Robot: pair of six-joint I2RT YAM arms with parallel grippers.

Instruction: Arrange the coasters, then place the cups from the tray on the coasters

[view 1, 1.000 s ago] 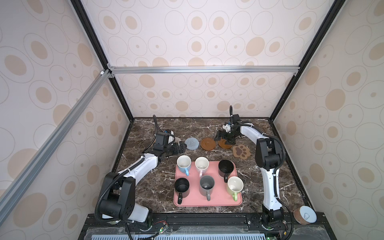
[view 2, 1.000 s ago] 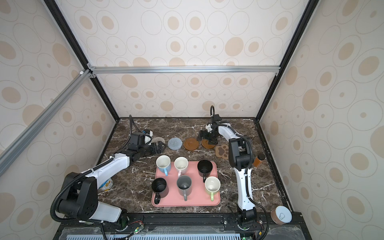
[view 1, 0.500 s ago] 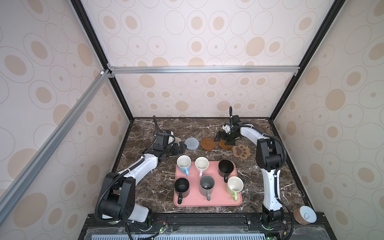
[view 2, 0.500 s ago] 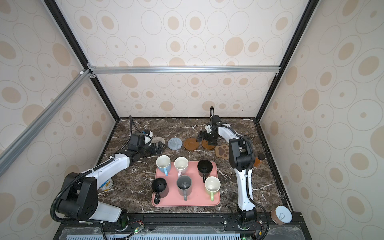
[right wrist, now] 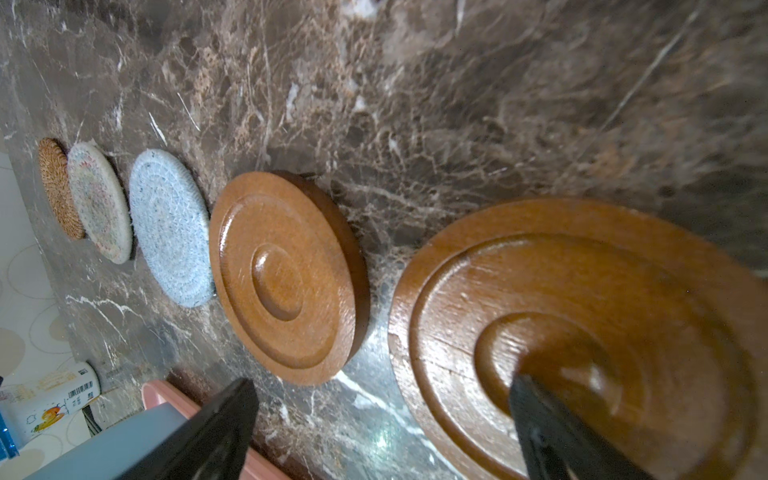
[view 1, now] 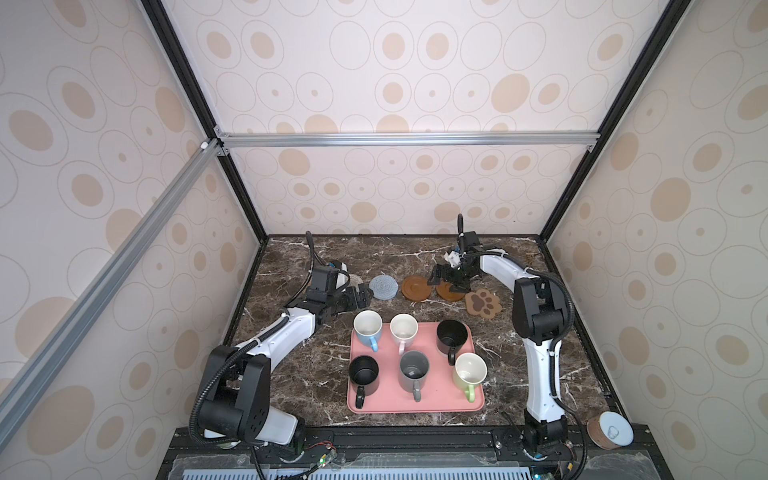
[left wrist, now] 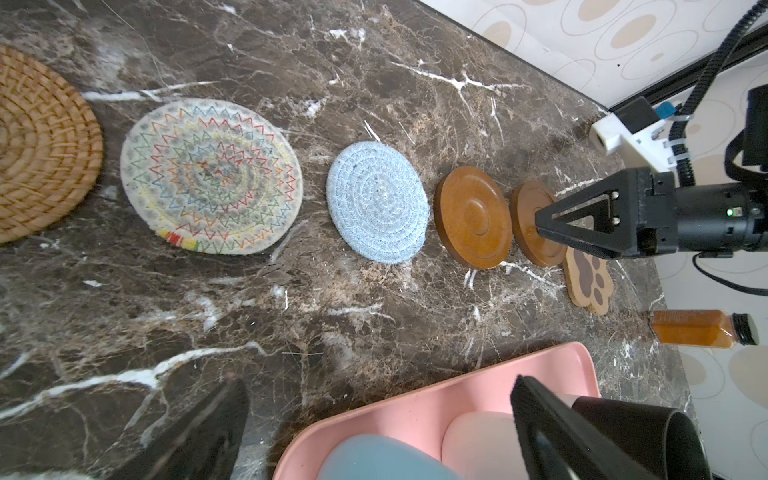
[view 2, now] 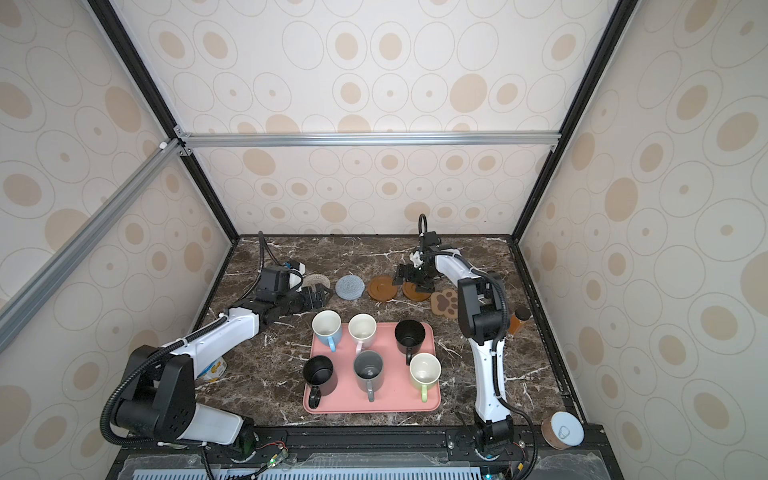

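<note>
Right gripper (view 1: 449, 282) sits over a brown wooden disc coaster (view 1: 451, 296), jaws spread wide, holding nothing. Left gripper (view 1: 360, 296) is likewise wide and empty, near the pink tray (view 1: 436, 406).

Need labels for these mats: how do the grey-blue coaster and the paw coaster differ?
The grey-blue coaster is round; the paw coaster is paw-shaped. The grey-blue coaster is woven cord; the paw coaster is smooth brown with darker pads. Both lie flat and bare.
</note>
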